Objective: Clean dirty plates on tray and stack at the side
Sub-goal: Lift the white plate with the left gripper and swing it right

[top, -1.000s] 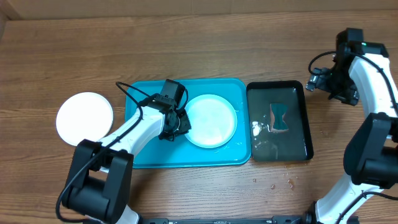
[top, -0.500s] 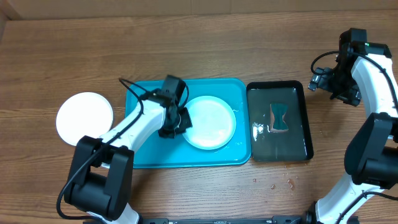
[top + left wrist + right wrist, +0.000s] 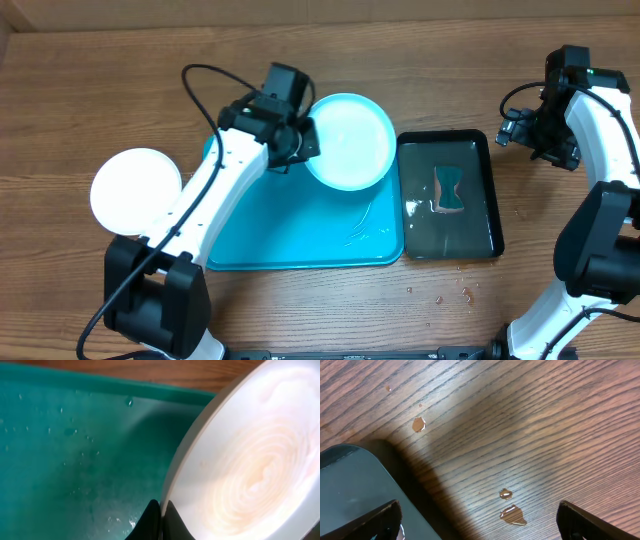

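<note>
My left gripper (image 3: 300, 140) is shut on the left rim of a pale blue plate (image 3: 350, 141) and holds it lifted over the far right corner of the turquoise tray (image 3: 290, 235). In the left wrist view the fingers (image 3: 161, 519) pinch the plate's edge, and the plate (image 3: 250, 460) shows faint orange swirl marks above the wet tray (image 3: 75, 460). A white plate (image 3: 136, 189) lies on the table left of the tray. My right gripper (image 3: 477, 520) is open and empty above bare wood at the far right (image 3: 545, 135).
A black tray (image 3: 450, 195) holding water and a teal sponge (image 3: 451, 188) stands right of the turquoise tray; its corner shows in the right wrist view (image 3: 355, 495). Water drops (image 3: 512, 514) lie on the wood there and in front of the black tray (image 3: 445, 293).
My left gripper has lifted the pale blue plate off the middle of the tray and carried it toward the tray's far right corner. The right arm has stayed still.
</note>
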